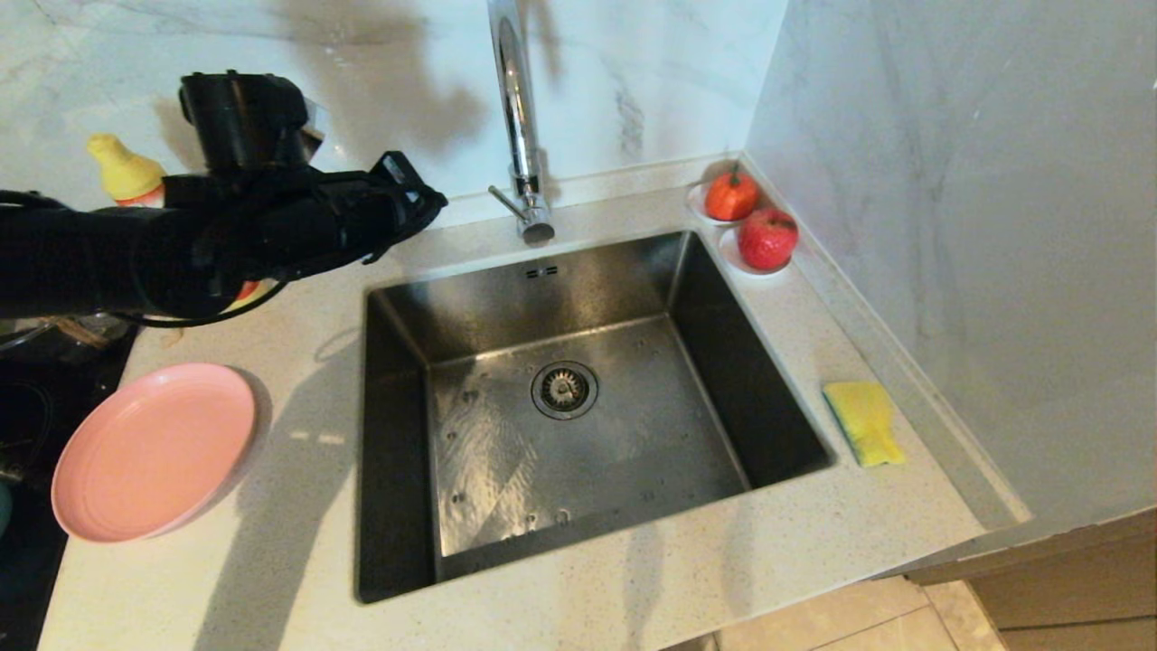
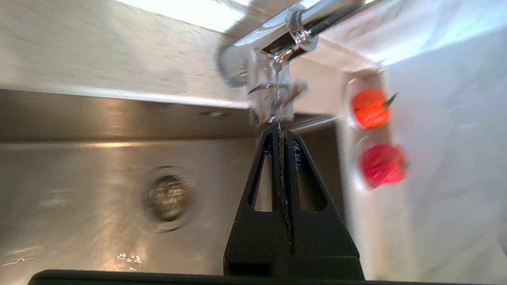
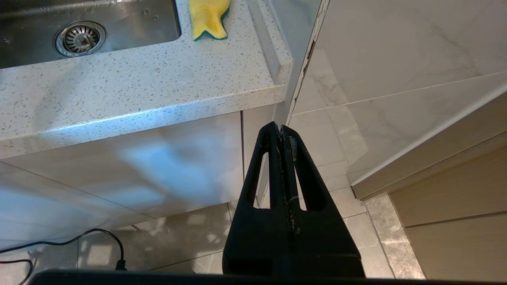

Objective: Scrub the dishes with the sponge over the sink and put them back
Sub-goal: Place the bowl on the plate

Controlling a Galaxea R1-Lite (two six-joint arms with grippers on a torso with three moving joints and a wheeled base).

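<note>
The pink plate point(image 1: 154, 450) lies on the counter left of the sink point(image 1: 560, 280), apart from both grippers. On the counter right of the sink lies the yellow sponge point(image 1: 863, 420) point(image 3: 208, 18), untouched. My left gripper point(image 1: 434, 197) point(image 2: 279, 128) hangs in the air above the counter by the sink's back left corner, pointing toward the faucet point(image 1: 520, 117) point(image 2: 273, 59). Its jaws are shut with nothing between them. My right gripper point(image 3: 279, 130) is parked at the counter's front right edge, above counter level, also shut and empty.
Two red fruits on white saucers point(image 1: 732, 194) point(image 1: 768, 240) stand at the back right corner by the wall. A yellow-capped bottle point(image 1: 126, 172) stands behind my left arm. A black hob point(image 1: 27, 407) borders the counter's left edge. The sink basin holds only its drain point(image 1: 563, 389).
</note>
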